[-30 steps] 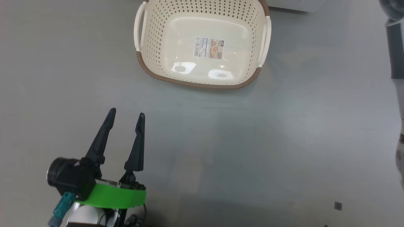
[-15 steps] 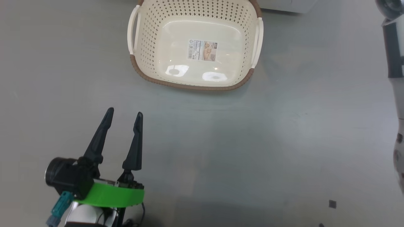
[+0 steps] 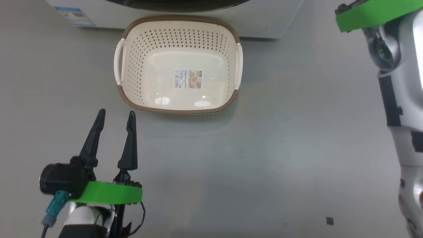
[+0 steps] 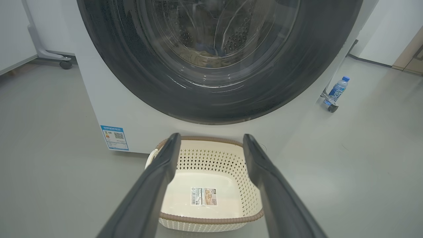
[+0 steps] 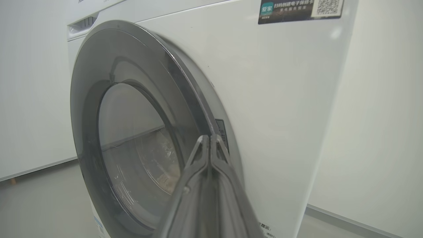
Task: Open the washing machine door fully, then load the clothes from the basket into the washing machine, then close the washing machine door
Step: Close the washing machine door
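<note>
Cream plastic, perforated and brown-rimmed, the oval basket stands on the grey floor just in front of the big white front-loading washing machine. It is empty: we see the label sticker bare on its bottom.

Over the last second our head view has swung. The machine's base and its blue energy label now show along the top edge, and the basket sits lower in the picture. That is the camera's move, not the basket's. The pale right arm with its green band has also come into the upper right.

Our left gripper hovers over the floor near the basket's front rim with its long dark fingers spread wide as before, holding nothing. Our right gripper has its fingers pressed together, their tips at the edge of the round black-ringed glass door. The door lies against the machine's front. Behind the glass something pale and blue shows, probably the garments.

We judge the loading done and the closing step in hand. Whether the door has latched we cannot tell.
</note>
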Controlling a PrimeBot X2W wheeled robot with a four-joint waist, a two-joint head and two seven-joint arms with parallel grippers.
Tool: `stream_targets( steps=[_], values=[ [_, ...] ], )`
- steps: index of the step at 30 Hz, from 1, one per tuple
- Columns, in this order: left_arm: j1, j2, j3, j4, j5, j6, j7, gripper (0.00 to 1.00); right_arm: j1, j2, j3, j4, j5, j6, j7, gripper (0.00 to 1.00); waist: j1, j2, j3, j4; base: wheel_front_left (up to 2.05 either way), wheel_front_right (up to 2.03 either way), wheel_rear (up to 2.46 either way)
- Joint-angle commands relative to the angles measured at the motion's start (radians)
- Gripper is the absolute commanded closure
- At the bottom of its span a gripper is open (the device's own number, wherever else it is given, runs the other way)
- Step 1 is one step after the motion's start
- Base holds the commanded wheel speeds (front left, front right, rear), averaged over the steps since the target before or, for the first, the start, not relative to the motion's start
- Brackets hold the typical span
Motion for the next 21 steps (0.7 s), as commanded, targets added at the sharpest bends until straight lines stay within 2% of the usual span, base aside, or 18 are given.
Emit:
stream_targets(
  steps=[1, 2, 10, 21],
  values=[
    [0.000, 0.006, 0.046, -0.019, -0.007, 0.001, -0.011, 0.00, 0.023, 0.022, 0.004, -0.047, 0.009, -0.004, 0.002, 0.03, 0.0000, 0.0000, -0.043, -0.026, 0.00, 0.00, 0.00],
    [0.003, 0.003, 0.049, -0.011, -0.007, 0.001, -0.011, 0.00, 0.043, 0.020, 0.007, -0.056, 0.009, -0.004, 0.002, 0.00, 0.0000, 0.0000, -0.057, -0.030, 0.00, 0.00, 0.00],
    [0.042, -0.020, 0.084, 0.046, -0.051, 0.001, -0.011, 0.00, 0.196, 0.017, 0.013, -0.123, 0.012, -0.004, 0.002, 0.00, 0.0000, 0.0000, -0.160, -0.065, 0.00, 0.00, 0.00],
    [0.101, -0.033, 0.109, 0.081, -0.055, 0.001, -0.011, 0.00, 0.427, 0.027, 0.001, -0.198, 0.029, -0.004, 0.002, 0.00, 0.0000, 0.0000, -0.289, -0.102, 0.00, 0.00, 0.00]
  ],
)
